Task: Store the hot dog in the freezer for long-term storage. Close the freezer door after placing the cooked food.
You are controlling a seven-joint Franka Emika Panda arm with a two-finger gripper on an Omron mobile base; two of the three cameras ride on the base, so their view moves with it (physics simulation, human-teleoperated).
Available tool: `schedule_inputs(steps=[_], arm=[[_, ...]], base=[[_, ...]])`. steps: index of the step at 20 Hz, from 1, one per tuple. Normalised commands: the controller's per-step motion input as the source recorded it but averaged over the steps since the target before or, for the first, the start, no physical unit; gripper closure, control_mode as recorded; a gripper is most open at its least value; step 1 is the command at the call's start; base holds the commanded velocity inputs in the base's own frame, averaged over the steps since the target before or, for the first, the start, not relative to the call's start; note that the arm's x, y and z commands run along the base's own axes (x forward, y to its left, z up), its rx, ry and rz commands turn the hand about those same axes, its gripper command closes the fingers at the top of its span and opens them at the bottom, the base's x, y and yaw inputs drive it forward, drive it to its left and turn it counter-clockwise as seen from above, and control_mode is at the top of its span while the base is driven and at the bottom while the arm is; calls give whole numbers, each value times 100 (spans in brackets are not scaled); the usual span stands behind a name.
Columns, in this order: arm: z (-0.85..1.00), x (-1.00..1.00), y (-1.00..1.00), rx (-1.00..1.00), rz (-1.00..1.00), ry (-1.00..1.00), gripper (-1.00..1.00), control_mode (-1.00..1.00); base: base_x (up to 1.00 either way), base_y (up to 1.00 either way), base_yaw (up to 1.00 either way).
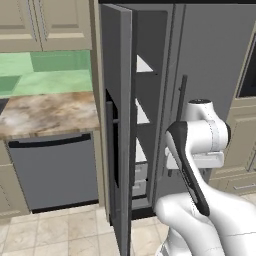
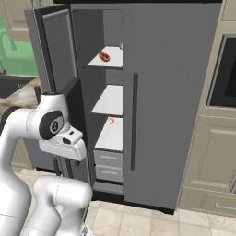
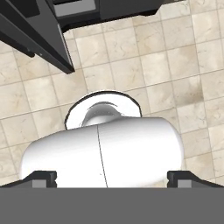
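I see the hot dog (image 2: 104, 56) lying on my freezer's (image 2: 109, 101) top white shelf, with the freezer door (image 2: 57, 60) swung wide open at left.

no readable text, labels or signs

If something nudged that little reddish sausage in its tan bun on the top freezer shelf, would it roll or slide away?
The reddish-brown sausage in its tan bun would probably roll a little, since it looks rounded and elongated. It lies on a smooth white shelf, so it may slide easily too. Being so small beside the shelf, it is likely light.
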Motion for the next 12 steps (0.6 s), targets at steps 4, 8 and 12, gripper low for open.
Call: schedule_inputs(steps=[4,8,12], arm=[[0,0,0,0,0,0,-100,100],[0,0,0,0,0,0,-100,100],[0,0,0,0,0,0,-100,100]], base=[[-1,3,0],[0,0,0],[0,0,0]])
